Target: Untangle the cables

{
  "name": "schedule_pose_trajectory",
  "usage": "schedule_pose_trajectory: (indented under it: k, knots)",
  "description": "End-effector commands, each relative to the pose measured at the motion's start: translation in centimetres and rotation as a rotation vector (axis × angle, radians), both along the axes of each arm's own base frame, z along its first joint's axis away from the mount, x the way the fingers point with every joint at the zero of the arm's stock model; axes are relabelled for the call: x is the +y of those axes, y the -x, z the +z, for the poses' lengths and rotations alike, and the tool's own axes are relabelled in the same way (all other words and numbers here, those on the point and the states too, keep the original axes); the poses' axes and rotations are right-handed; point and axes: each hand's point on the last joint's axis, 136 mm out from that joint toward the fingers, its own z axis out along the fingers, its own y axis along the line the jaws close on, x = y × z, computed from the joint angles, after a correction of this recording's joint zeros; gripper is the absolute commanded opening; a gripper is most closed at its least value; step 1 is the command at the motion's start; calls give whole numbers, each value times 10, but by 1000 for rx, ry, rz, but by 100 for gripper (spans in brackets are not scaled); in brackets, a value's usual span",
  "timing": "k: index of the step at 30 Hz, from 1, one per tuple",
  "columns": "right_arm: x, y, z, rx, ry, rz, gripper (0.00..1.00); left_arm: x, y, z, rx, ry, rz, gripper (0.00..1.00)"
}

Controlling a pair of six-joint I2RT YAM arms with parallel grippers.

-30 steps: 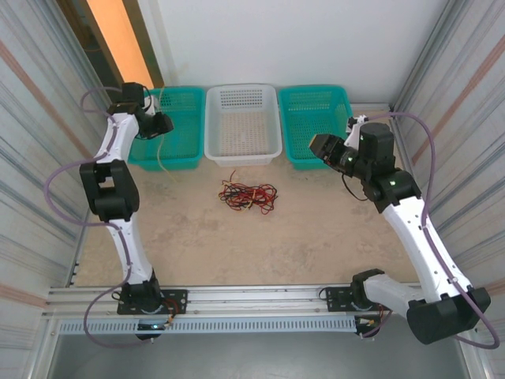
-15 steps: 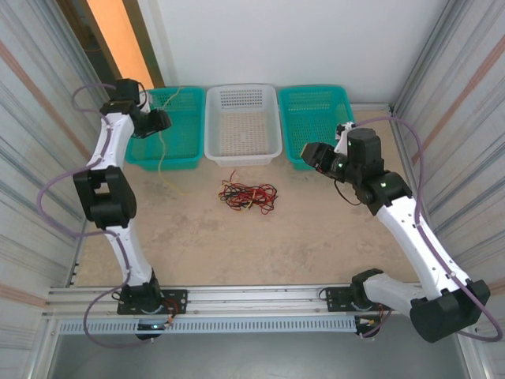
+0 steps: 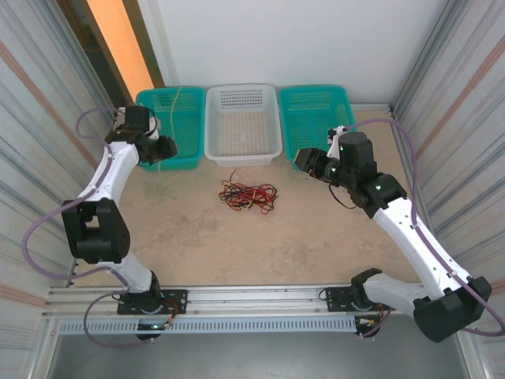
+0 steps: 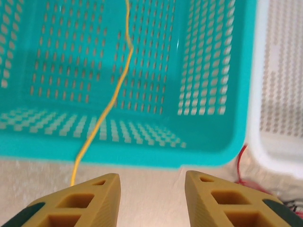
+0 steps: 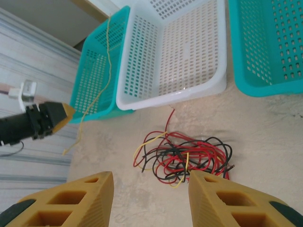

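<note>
From my remote desk: the tangle of red, yellow and black cables (image 3: 247, 196) lies on the table (image 3: 237, 253) just before the white basket (image 3: 241, 155). One yellow cable (image 4: 113, 101) drapes over the near wall of the left teal basket (image 4: 208, 149) — my left gripper (image 4: 151, 178) hovers beside it, fingers apart and empty. The right gripper (image 5: 150, 174) faces the tangle, likewise parted, gripping nothing.

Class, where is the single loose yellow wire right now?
Left wrist view: the thin yellow wire trails from the left teal plastic basket over its near rim onto the table, beside the left end effector.
</note>
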Motion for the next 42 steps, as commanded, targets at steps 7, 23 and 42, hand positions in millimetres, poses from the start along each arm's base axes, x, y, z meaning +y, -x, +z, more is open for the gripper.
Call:
schedule_pose_trajectory:
  k: [7, 23, 42]
  knots:
    - [-1, 6, 1, -28, 35, 10, 46, -10, 58, -19, -29, 130, 90, 52]
    - [0, 11, 1, -25, 41, 24, 47, -11, 54, -52, -48, 364, 198, 53]
    - [-2, 11, -1, -28, 62, 26, 49, -10, 43, -62, -8, 413, 226, 29]
